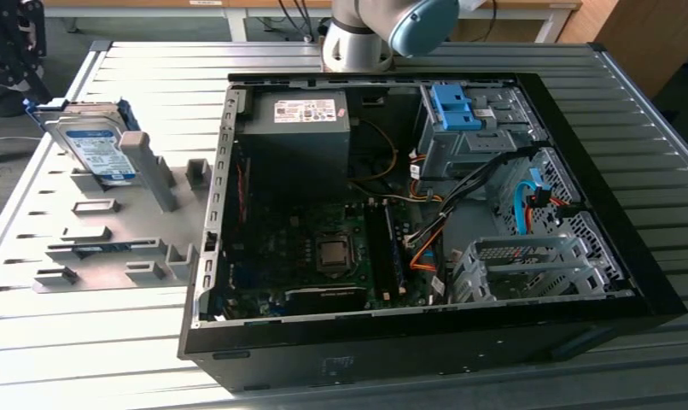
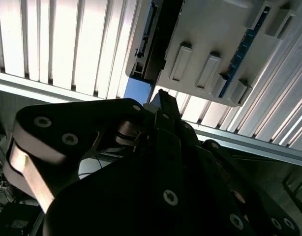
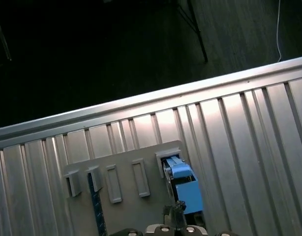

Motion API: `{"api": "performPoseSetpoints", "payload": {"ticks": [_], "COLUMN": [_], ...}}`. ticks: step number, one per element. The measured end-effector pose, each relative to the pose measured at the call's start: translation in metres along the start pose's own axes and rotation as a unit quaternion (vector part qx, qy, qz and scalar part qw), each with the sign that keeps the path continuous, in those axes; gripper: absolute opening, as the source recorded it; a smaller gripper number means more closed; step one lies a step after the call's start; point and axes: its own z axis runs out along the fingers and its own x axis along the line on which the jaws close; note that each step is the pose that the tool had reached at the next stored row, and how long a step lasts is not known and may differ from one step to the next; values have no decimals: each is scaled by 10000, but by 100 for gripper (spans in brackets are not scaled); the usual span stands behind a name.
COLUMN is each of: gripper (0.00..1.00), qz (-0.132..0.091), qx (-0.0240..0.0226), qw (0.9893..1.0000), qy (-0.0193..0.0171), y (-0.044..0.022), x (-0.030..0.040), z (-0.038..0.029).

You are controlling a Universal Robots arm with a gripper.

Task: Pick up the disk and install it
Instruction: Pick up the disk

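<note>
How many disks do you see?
1. The disk stands on edge in the grey holder, at the exterior view's left of the case. Its cages may hide more.

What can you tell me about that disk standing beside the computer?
The disk is a flat silver metal rectangle with a white-and-blue label and blue rails along its edges. It stands on edge, leaning slightly, in a grey holder on the slatted table, to the exterior view's left of the open computer.

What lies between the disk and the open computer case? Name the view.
In the exterior view, upright posts of the grey holder plate stand between the disk and the computer case.
</note>
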Motion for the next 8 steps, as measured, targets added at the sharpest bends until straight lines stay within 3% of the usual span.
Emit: {"api": "performPoseSetpoints", "payload": {"ticks": [2, 4, 8], "gripper": [17, 29, 41], "qz": [-8, -8, -125], "qx": [0, 0, -3], "qw": [10000, 10000, 9999], "qy": [0, 0, 3], "y": [18, 26, 28], "x": [-57, -65, -70], "z": [7, 19, 44]}}
